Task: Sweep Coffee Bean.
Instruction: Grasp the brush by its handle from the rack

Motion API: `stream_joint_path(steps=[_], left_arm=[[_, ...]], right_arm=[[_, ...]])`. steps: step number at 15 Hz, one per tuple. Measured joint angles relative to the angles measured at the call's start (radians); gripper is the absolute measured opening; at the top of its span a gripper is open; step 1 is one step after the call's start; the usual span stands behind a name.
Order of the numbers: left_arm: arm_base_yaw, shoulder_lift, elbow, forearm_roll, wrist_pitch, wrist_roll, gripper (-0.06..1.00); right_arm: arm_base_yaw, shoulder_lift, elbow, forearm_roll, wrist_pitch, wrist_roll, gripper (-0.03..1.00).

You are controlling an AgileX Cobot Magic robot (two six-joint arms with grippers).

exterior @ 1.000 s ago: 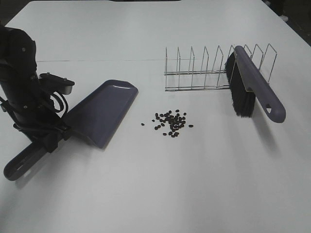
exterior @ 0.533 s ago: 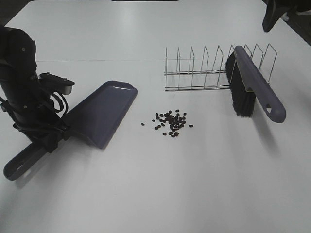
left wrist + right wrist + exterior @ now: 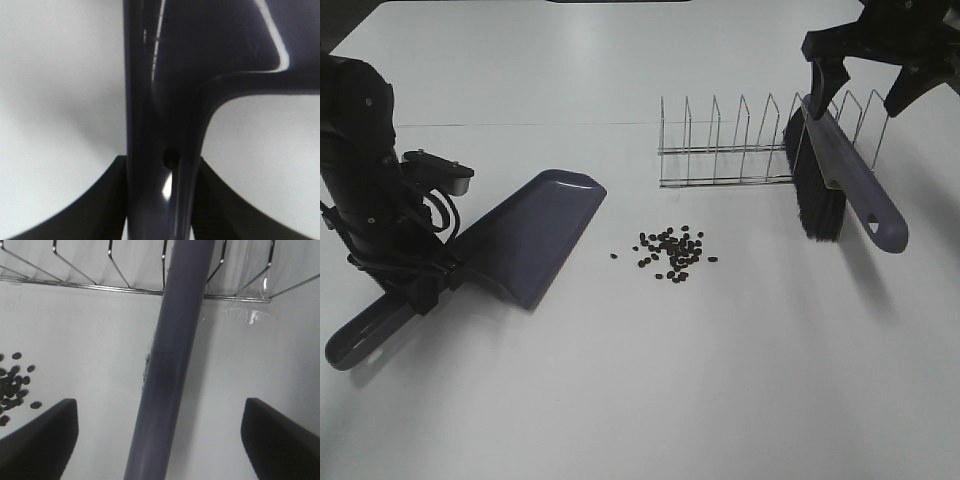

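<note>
Coffee beans (image 3: 670, 250) are clustered loosely near the middle of the table (image 3: 640, 420), with one stray bean just off the cluster on the left-edge side. Dustpan (image 3: 530, 235) is laid between the beans and the left edge, apart from the cluster. Its lip appears aimed toward the far edge, not at the beans. Its handle is clamped between the fingers of the left gripper (image 3: 162, 200), and the grip looks centred.

Brush (image 3: 845, 175) is propped against the right end of the wire rack (image 3: 725, 150), toward the far right corner, with bristles (image 3: 817, 205) down at the table. Right gripper (image 3: 860, 88) is held above it, fingers spread wide, nothing grasped. In the wrist view the brush back runs between the two fingers with clearance on both sides.

Step in hand, as judged: brush pickup. Notes:
- Gripper to be centred over the brush back so both fingers land together; otherwise the brush is likely shoved sideways into the rack.
- Jaws to be closed across the narrow width, on the handle side rather than over the bristles.
- Rack wires sit just beside the grasp line, so the descent is to be held clear of them, with a straight lift before any swing toward the beans.
- Dustpan lip to be turned to the beans and pressed flat before sweeping, else beans may roll under.
</note>
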Motion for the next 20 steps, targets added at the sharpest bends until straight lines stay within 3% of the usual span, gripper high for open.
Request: stream_joint_path(steps=[6, 10, 20], left_arm=[[0.0, 0.0, 0.0, -0.002, 0.002, 0.0, 0.31], [0.0, 0.0, 0.0, -0.003, 0.009, 0.0, 0.31], [0.0, 0.0, 0.0, -0.023, 0.011, 0.0, 0.31]], right_arm=[[0.0, 0.082, -0.003, 0.001, -0.029, -0.029, 0.76], [0.0, 0.13, -0.003, 0.005, -0.082, -0.03, 0.65], [0.0, 0.162, -0.003, 0.005, -0.117, -0.028, 0.64]])
